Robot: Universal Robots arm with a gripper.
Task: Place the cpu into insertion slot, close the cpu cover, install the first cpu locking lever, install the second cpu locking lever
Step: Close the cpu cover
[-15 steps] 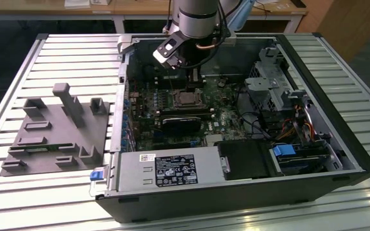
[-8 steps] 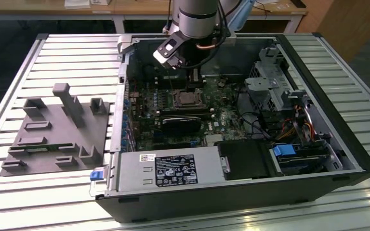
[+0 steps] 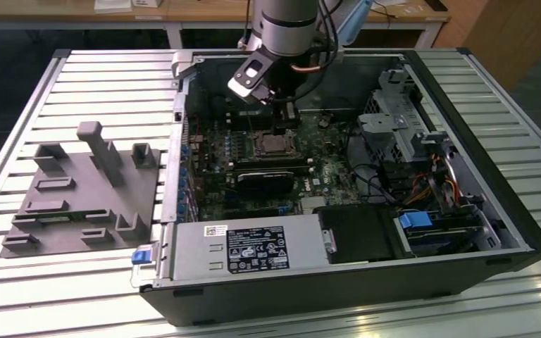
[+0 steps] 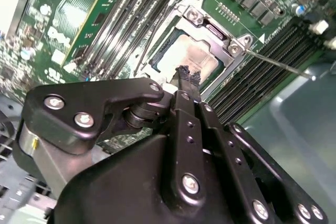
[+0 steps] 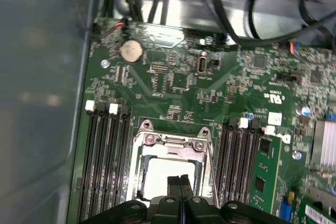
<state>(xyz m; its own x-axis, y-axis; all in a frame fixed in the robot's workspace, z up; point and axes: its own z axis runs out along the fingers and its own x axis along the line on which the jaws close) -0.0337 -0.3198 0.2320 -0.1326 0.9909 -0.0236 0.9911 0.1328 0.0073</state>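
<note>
Gripper (image 5: 180, 182) fingers pressed together, nothing pinched, tips just above the cpu (image 5: 160, 174). cpu sits in the insertion slot (image 3: 275, 145), with the cpu cover (image 5: 173, 141) down around it. One locking lever (image 4: 278, 65) angles out free over the RAM slots (image 5: 107, 161). Motherboard (image 5: 178, 80) lies in an open PC case (image 3: 346, 289).
</note>
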